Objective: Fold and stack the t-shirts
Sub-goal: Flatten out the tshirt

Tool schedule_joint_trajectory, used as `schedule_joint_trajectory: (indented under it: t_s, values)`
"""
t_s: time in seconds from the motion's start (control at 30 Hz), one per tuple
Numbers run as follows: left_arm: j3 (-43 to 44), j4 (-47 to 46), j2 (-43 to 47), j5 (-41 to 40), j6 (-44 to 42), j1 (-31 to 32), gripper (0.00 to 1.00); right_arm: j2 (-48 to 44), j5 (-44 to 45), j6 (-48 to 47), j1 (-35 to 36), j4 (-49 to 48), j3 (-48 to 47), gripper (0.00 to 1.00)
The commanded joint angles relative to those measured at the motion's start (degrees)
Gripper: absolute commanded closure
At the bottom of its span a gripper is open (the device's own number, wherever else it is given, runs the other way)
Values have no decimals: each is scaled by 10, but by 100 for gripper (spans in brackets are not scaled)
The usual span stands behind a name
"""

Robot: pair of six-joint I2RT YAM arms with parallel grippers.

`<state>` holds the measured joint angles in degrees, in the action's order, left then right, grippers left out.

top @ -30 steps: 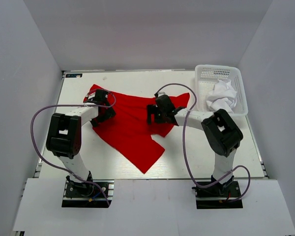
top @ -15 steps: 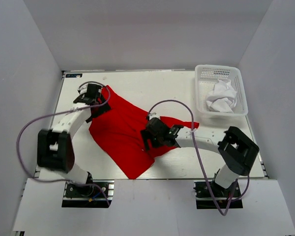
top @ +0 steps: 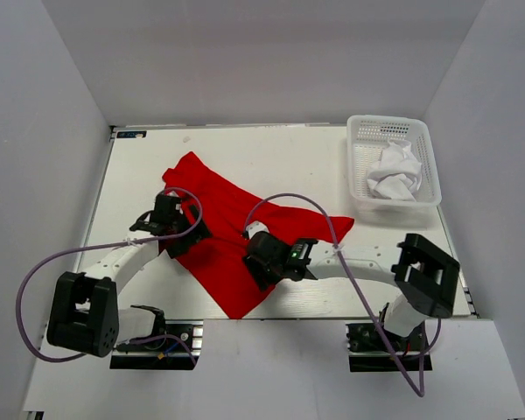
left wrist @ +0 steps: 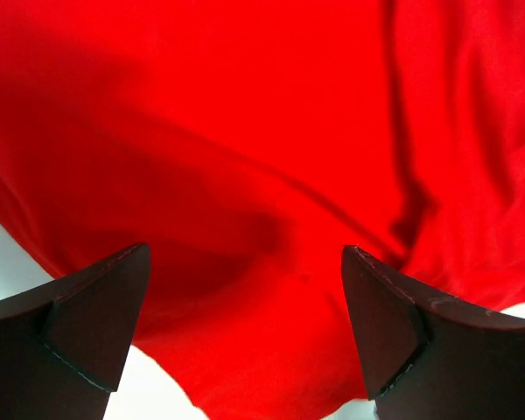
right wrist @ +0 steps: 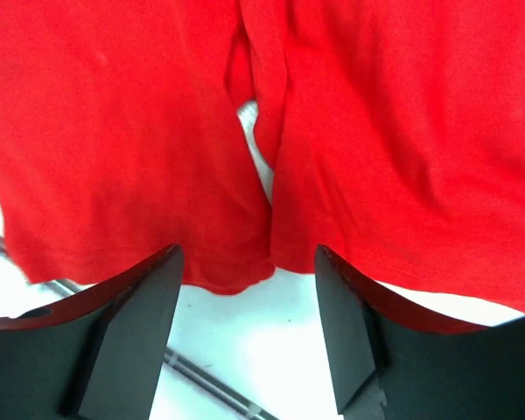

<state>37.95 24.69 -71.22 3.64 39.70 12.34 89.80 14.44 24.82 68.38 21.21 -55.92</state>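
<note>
Where plain grey walls (top: 70, 79) box in the white tabletop (top: 271, 153), the bright red cloth t-shirt (top: 219, 197) lies mid-table and the crumpled white t-shirt (top: 394, 171) sits in the white plastic lattice basket (top: 389, 121) (far right corner). Only the wrist views show both claws empty: the left gripper (left wrist: 245, 324) gaping over red folds, the right gripper (right wrist: 245, 337) parted at the hem.

We see the red t-shirt (top: 227, 223) lying unfolded and rumpled on the counter (top: 280, 153), well to the left of the basket (top: 385, 121). One corner reaches toward the basket and another points away, at the counter's near edge. The white t-shirt (top: 394, 171) sits crumpled in a loose heap inside that basket.
</note>
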Motion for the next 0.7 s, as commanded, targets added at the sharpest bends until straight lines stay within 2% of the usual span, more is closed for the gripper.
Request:
schedule_joint_trajectory:
  t_s: [0.0,0.07,0.17,0.23,0.27,0.3,0.4,0.53,0.67]
  values:
    - [-23,-60,6,54,9,11,0,37,36,7,4,11,-21,33]
    - [-33,-60,-12,54,9,18,0,45,53,30,1,19,-26,41]
    - [-33,-33,-38,3,16,18,0,39,68,44,0,17,-16,41]
    - [-27,25,-55,-67,40,18,0,35,70,51,-2,15,-4,45]
    - [-18,46,-64,-92,50,18,0,28,71,53,1,16,-1,52]
    - [-5,85,-73,-134,66,18,0,25,73,57,-3,15,10,54]
    - [19,134,-108,-205,90,18,0,22,69,52,-4,14,17,54]
    - [41,157,-127,-236,102,5,0,8,32,17,-6,-3,26,54]
    - [81,173,-148,-273,102,5,0,1,-13,-13,-4,-27,35,50]
